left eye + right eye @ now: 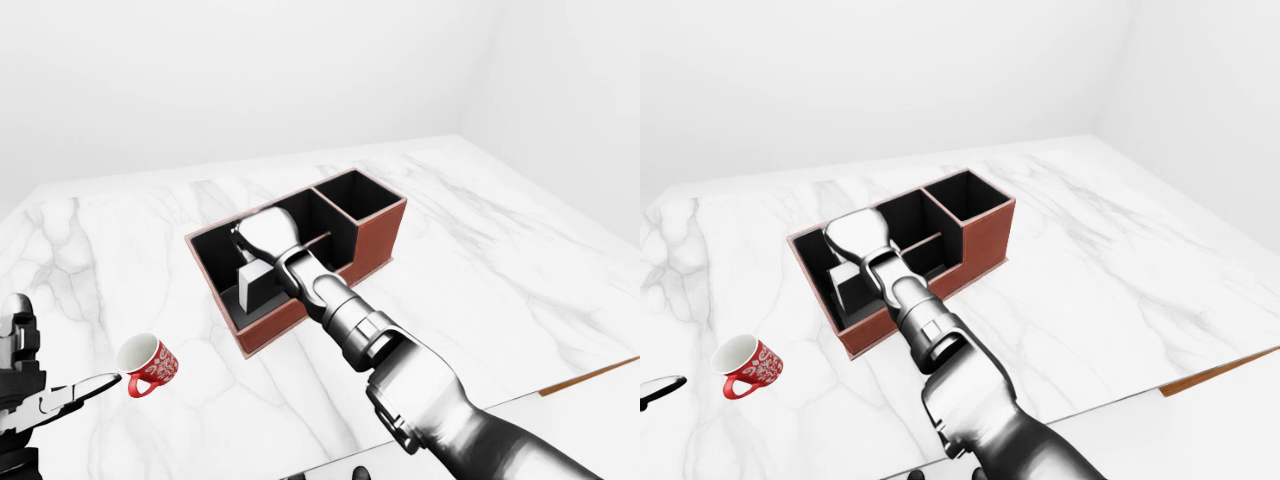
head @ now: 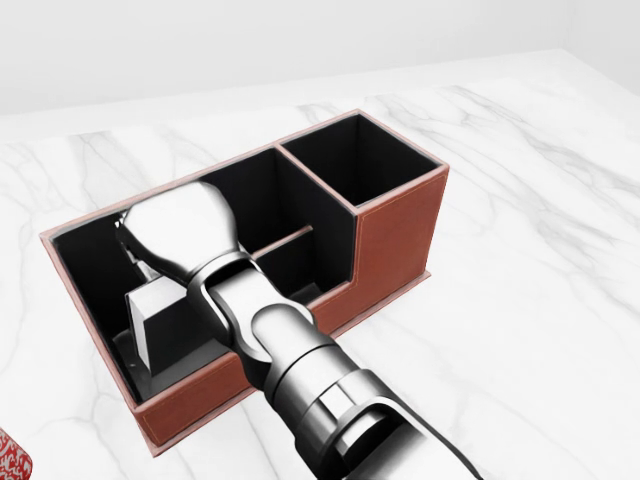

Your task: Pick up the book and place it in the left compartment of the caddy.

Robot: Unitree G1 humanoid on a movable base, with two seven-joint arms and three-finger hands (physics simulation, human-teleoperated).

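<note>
The book [image 2: 160, 325] stands upright on its edge inside the left compartment of the caddy [image 2: 400, 235], a block with white narrow edges and its broad dark side toward the near wall. Its lower end sits close to the compartment floor, though whether it actually rests there is hard to say, since the arm covers part of it. The right hand [image 2: 180, 235] is directly above and against the top of the book, reaching in from the lower right of the head view. Its back faces the camera, so the fingers are hidden beneath the palm and I cannot tell whether they grip the book or have let go.

The caddy is a reddish-brown leather box with a black lining. It lies at an angle on the white marble table [image 2: 540, 300]. Its left compartment is long and low-walled. A thin divider splits the middle section, and a taller square compartment stands at the far right end.

To the left of the caddy and nearer the robot, a red mug [image 1: 148, 365] with a white pattern lies tilted on the table, its white inside showing. The left hand [image 1: 25, 395] is at the lower left edge of the left-eye view, well apart from the caddy, with one finger [image 1: 85, 388] stretched toward the mug and not closed on anything.
</note>
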